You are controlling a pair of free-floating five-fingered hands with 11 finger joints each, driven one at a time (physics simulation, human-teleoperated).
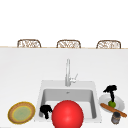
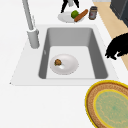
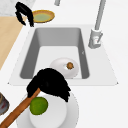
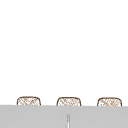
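My right hand (image 1: 111, 89) hovers over a white plate (image 1: 120, 103) on the counter right of the sink, fingers pointing down and spread just above a green lime (image 1: 111, 103). The same hand (image 3: 50, 84) shows above the lime (image 3: 38, 105) and a long brown loaf (image 3: 17, 110) that lies across the plate. My left hand (image 1: 46, 111) hangs at the sink's front left corner, fingers loosely drooping, holding nothing; it (image 2: 117, 47) floats beside the basin's rim. A white bowl (image 2: 64, 64) with a small brown item (image 2: 58, 62) sits in the sink (image 2: 71, 31).
A yellow-rimmed green plate (image 1: 21, 112) lies on the counter left of the sink. A dark jar (image 1: 115, 117) stands by the white plate. A large red ball (image 1: 67, 114) shows at the sink's front edge. The faucet (image 1: 67, 72) rises behind the basin.
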